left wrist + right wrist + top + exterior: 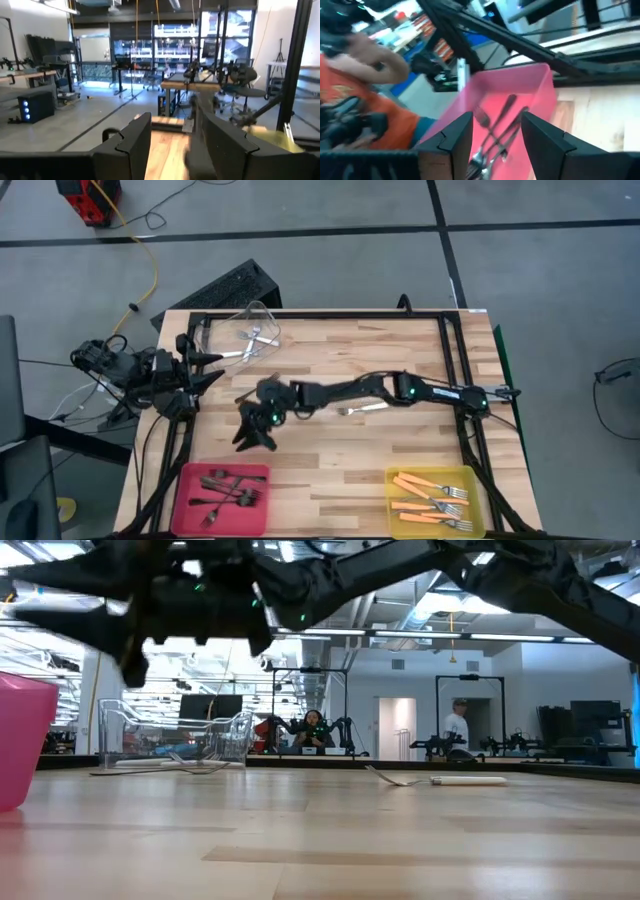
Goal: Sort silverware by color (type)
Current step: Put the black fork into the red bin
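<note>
On pink bin (pixel 222 498), unlabelled dark forks (pixel 226 489)

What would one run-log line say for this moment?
right claw: open, empty, above table near pink bin | left claw: open, waiting at left edge | silver fork: on table mid

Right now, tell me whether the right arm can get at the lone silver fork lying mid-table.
Probably yes. The silver fork lies bare on the wood, nothing on it, close beside the right arm. The right gripper, open, hangs nearer the pink bin, so it would have to draw back.
</note>
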Controlling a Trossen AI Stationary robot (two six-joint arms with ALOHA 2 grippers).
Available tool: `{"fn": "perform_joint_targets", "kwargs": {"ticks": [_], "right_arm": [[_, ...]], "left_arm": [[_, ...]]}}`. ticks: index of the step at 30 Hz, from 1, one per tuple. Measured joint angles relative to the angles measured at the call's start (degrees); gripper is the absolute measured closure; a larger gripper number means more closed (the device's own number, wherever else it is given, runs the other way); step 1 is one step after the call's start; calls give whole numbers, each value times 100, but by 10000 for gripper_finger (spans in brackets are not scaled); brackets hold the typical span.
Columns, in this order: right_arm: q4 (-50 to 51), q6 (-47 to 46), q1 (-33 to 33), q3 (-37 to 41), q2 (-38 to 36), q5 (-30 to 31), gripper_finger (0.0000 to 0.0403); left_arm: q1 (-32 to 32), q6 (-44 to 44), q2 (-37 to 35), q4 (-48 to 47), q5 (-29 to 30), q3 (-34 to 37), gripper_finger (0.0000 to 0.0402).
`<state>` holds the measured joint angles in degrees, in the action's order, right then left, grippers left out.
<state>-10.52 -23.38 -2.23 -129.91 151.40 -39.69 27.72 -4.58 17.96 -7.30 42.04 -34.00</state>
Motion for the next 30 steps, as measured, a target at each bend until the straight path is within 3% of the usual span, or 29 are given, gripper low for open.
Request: {"fn": "perform_joint_targets", "kwargs": {"ticks": [6,9,14,18,23,30], "right_arm": [[1568,112,407,2,-681,-1297,211],[3179,661,599,0,-1183,-1369,211],[5948,2121,764,2,-1890,-24,211],[7640,2383,723,2,-2425,1155,211],[9018,2408,496,1,-3005,2237,211],[9949,1846,66,0,-3690,3181,211]], "left_arm": [[0,246,0,-503,225,0,237],[0,394,0,-698,396,0,237],[1,1037,-2,-1283,644,0,237],[-25,1814,45,-1978,662,0,237],[-269,2389,536,-2423,482,0,237],[-1080,2678,1710,-2451,-382,0,237]]}}
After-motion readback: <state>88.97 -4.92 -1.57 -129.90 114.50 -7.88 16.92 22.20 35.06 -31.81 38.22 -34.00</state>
